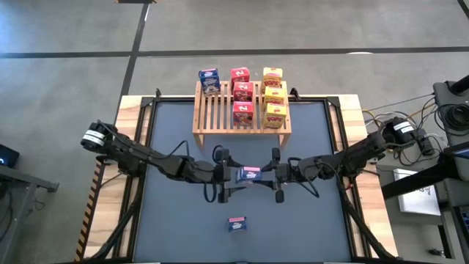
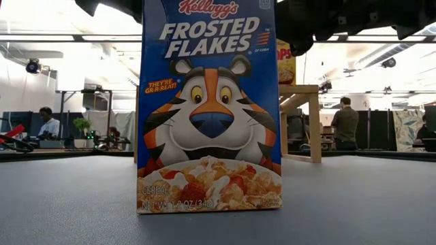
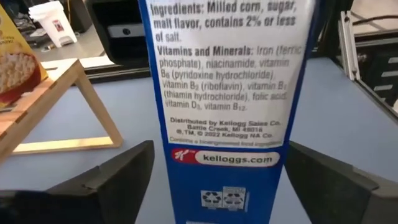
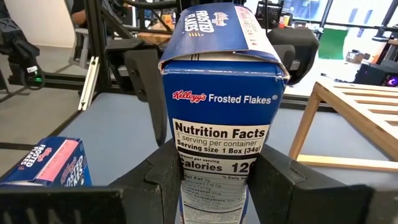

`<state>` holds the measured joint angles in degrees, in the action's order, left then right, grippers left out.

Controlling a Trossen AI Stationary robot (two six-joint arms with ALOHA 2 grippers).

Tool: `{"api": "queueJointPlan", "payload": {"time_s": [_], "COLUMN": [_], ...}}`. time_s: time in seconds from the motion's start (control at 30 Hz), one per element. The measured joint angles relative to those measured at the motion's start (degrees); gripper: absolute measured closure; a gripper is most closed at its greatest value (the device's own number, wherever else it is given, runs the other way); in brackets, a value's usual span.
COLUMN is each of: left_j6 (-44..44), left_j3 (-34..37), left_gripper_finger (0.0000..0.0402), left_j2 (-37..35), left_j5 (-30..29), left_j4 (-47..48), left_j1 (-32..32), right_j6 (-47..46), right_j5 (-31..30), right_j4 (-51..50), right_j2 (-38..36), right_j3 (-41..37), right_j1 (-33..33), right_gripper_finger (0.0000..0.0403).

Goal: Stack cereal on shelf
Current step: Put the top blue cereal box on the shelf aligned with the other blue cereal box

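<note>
The light slatted wooden shelf holds seven small cereal boxes. At table centre the right gripper clamps a blue Frosted Flakes box, its fingers pressed on both sides; the left gripper stands wide, fingers clear. Overhead shows another blue box alone nearer the front

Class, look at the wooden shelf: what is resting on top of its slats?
On the shelf stand seven cereal boxes: one blue, three red, three yellow. The slats beneath them are covered.
</note>
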<state>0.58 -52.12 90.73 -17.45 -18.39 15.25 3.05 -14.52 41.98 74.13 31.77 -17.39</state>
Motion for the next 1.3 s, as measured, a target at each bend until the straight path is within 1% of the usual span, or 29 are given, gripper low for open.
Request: {"api": "queueJointPlan", "payload": {"time_s": [0.4, 0.57, 0.67, 0.73, 0.93, 1.13, 1.3], "left_j6": [0.13, 0.12, 0.13, 0.13, 0.41, 0.55, 1.45], "left_j3": [0.2, 0.2, 0.2, 0.2, 0.26, 0.28, 0.56], "left_gripper_finger": [0.0198, 0.0235, 0.0243, 0.0243, 0.0238, 0.0238, 0.0238], "left_j2": [-0.2, -0.23, -0.23, -0.25, -1.15, -5.34, -10.57], "left_j5": [0.02, 0.0, 0.02, 0.0, 0.02, 0.34, -1.0], "left_j4": [1.48, 1.7, 1.79, 1.79, 3.72, 9.36, 13.78], "left_j1": [-0.04, -0.09, -0.09, -0.09, -0.36, -1.34, -2.27], "right_j6": [-0.44, -0.81, -0.84, -0.94, -1.7, -1.55, -2.82], "right_j5": [0.02, 0.04, 0.02, 0.0, 0.02, -0.28, 0.22], "right_j4": [-0.15, -0.18, -0.18, -0.18, -0.11, -0.94, -5.25], "right_j2": [0.02, 0.02, 0.02, 0.02, -0.02, -0.97, -2.88], "right_j3": [0.0, 0.0, 0.0, 0.0, 0.07, 0.11, 0.11], "right_j1": [0.0, 0.0, 0.0, 0.0, 0.0, -0.08, -0.34], "right_gripper_finger": [0.0259, 0.0259, 0.0254, 0.0244, 0.0189, 0.0139, 0.0119]}}
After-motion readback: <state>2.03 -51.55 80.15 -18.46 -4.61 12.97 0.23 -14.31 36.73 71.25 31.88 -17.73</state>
